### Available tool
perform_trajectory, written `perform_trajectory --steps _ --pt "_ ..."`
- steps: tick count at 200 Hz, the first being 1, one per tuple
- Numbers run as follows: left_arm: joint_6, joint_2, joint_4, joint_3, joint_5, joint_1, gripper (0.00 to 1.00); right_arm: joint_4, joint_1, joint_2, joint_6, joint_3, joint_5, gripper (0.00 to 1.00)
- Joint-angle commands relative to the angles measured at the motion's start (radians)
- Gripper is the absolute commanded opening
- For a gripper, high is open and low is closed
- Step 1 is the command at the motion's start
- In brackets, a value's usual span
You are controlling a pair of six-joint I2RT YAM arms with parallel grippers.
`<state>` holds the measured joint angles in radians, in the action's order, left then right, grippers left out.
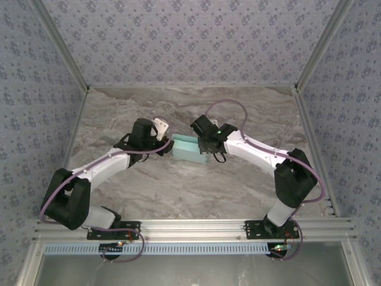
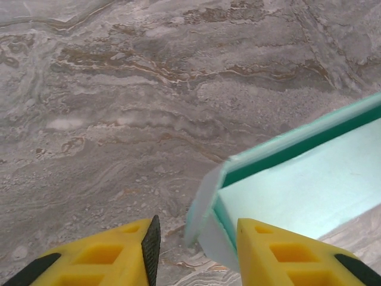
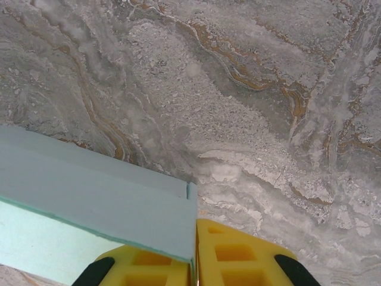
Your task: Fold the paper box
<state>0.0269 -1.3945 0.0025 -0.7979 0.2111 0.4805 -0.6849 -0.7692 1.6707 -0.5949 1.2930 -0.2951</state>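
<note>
In the middle of the table (image 1: 178, 196), the paper box (image 1: 191, 149) looks nearly made. The right fingers (image 3: 238, 259) pinch its edge tight; the left fingers (image 2: 280, 256) are half open by its end flap (image 2: 202, 205), holding nothing. That flap needs tucking in, I think.

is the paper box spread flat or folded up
Folded up: the paper box is a rectangular shape with walls, not a sheet. Its end flap by the left fingers looks untucked.
</note>
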Motion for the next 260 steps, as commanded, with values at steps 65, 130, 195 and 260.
perform_trajectory --steps 65,130,195,260 --pt "0.006 -0.043 0.046 -0.043 0.157 -0.018 0.04 -0.033 -0.008 0.039 -0.003 0.042 0.013 0.12" --pt "-0.15 -0.038 0.089 -0.047 0.192 -0.006 0.0 -0.022 -0.033 0.045 -0.026 0.062 0.004 0.14" --pt "-0.261 -0.02 0.114 0.009 0.137 0.048 0.0 -0.01 -0.036 0.061 -0.072 0.078 0.005 0.15" --pt "-0.219 -0.047 0.081 0.026 0.062 0.05 0.0 -0.006 -0.035 0.056 -0.074 0.075 -0.003 0.15"
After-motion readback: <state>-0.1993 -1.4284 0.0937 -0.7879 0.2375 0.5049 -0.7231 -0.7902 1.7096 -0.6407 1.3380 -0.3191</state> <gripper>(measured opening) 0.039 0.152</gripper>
